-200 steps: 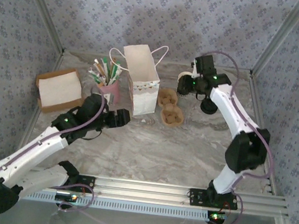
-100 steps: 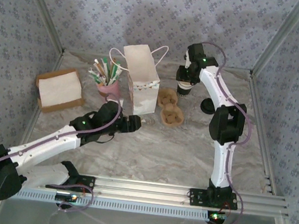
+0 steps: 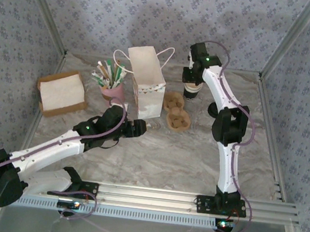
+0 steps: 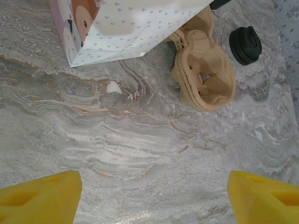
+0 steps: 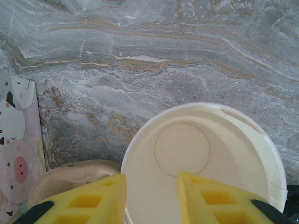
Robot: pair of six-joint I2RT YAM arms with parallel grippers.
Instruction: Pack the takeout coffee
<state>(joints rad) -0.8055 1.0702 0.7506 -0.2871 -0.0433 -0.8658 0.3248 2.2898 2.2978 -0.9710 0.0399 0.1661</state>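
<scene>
Looking down from above, you have the marble table (image 3: 162, 151) with everything standing toward its far side. The biggest item is the white gift bag (image 3: 146, 84), upright near the middle with its handles up. Well apart to its left lies an open cardboard box (image 3: 64, 107) lined in white. Just right of the bag is the tan pulp cup carrier (image 3: 177, 112), and both its wells show bare. A pink cup (image 3: 114, 92) full of straws (image 3: 110, 72) stands close against the bag's left side.

The takeout coffee cup (image 3: 191, 92) stands upright and lidless behind the carrier, just beside its far end, with its pale cream inside (image 5: 182, 149) facing up. Your right gripper (image 3: 193, 82) is directly over it. On the right wrist view its yellow fingers (image 5: 88, 198) straddle the cup's wall, one outside and one inside, with a gap between them. They are not yet pinching that wall.

Your left gripper (image 4: 149, 196) hangs over bare marble in front of the bag, jaws spread wide and holding nothing.

The round black lid (image 4: 245, 45) lies flat on the table to the right of the carrier.
</scene>
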